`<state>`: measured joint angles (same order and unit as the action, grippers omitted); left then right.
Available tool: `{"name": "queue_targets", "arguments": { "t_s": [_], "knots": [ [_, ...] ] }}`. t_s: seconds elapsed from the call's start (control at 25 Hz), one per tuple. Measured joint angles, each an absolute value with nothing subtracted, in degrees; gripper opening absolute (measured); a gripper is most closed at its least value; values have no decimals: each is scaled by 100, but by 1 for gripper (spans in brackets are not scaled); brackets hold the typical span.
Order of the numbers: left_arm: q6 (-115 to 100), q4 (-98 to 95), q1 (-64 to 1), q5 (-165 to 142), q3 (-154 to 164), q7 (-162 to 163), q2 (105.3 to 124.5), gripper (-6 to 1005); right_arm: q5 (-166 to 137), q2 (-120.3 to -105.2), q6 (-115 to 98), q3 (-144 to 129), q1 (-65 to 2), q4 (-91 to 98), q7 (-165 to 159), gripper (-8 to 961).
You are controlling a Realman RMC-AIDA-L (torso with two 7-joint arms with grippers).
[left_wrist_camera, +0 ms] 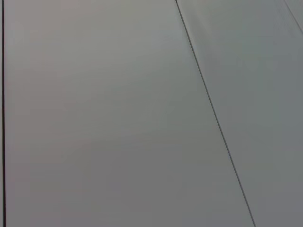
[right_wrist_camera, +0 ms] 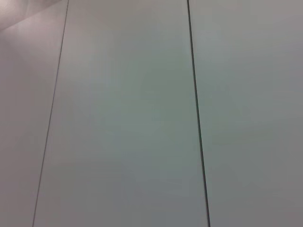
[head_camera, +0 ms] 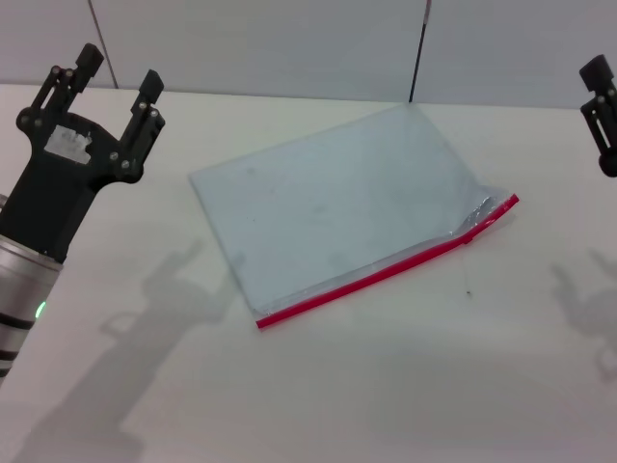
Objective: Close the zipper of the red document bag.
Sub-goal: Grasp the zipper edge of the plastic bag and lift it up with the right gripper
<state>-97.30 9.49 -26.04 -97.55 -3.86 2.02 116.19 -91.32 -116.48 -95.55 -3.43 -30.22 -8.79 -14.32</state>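
bag: flat translucent pale blue-grey plastic document bag (head_camera: 337,198), lying flat mid-bench, skewed, nothing touching it
handling: looks light, thin, floppy, slick; likely slides on the white bench (head_camera: 386,386) when pulled, so pin one end
zipper: thin bright red zipper strip (head_camera: 386,275) along the near long edge; right end crumpled and lifted, mouth seems open there
slider: too small to pick out; probably near the right end
hold: pinch at the slider, press bag body with the other gripper
left gripper: black left gripper (head_camera: 116,72) raised left of bag, fingers spread, empty
right gripper: black right gripper (head_camera: 600,111) at the picture's right edge, mostly cut off; fingers' state unclear
wrist views: plain wall panels only
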Motion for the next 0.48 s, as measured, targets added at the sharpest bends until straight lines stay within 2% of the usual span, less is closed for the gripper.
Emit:
{"name": "queue_targets", "arguments": {
  "t_s": [0.48],
  "knots": [
    [-9678,913,-2600,-9755,-387,202,11619,625,-9133,-11615,-8653,-450,-3242,-742,-2179,555]
  ]
}}
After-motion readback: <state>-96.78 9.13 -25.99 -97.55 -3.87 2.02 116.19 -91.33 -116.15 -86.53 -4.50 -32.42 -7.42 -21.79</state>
